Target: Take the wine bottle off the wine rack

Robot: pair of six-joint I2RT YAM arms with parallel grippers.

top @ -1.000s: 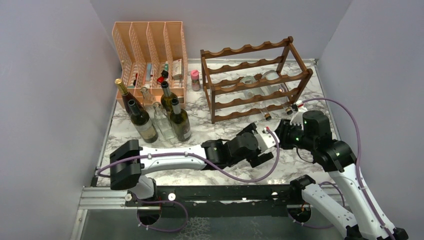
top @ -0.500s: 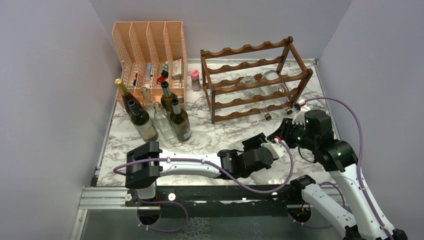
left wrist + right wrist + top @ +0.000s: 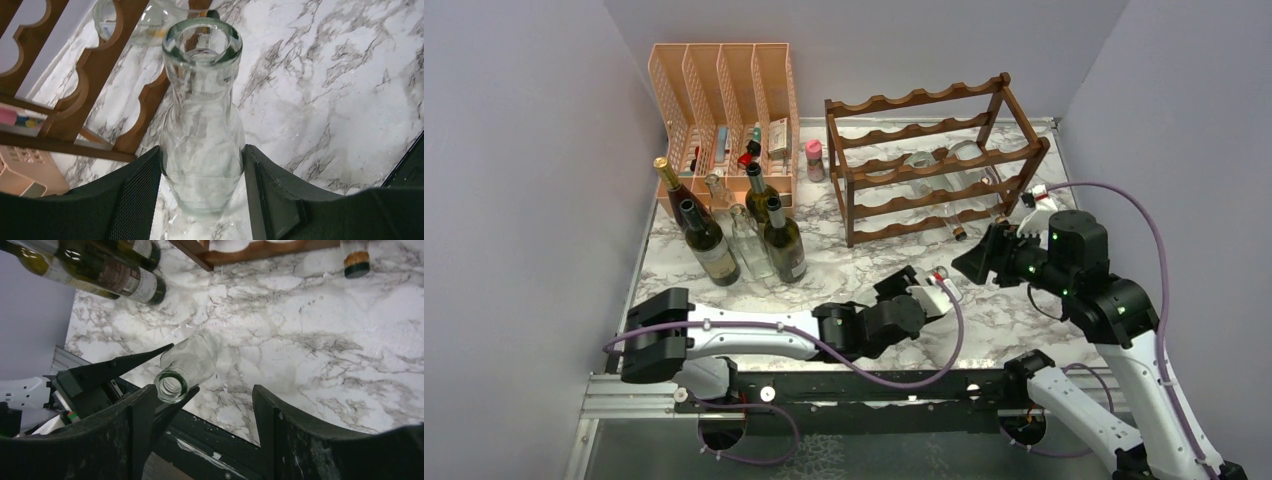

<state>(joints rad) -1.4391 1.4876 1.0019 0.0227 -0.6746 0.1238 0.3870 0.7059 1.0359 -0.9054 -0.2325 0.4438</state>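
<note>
The white marbled table (image 3: 864, 265) carries a peach mesh file organizer (image 3: 724, 100) at the back left, standing bottles (image 3: 714, 250) just before it, a small pink-capped jar (image 3: 814, 160), and a dark wooden wine rack (image 3: 944, 162).

Pose: left arm (image 3: 754, 335) stretched low rightward, left pincer (image 3: 202, 165) clamped on wine bottle (image 3: 202, 115) — right arm (image 3: 1114, 310) raised, right pincer (image 3: 205, 390) parted.

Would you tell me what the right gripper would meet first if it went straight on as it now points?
Most likely the mouth of the clear bottle held in the left gripper, just ahead of the open right gripper. It sits off-centre and depth is unclear; beyond lies the marble table.
</note>
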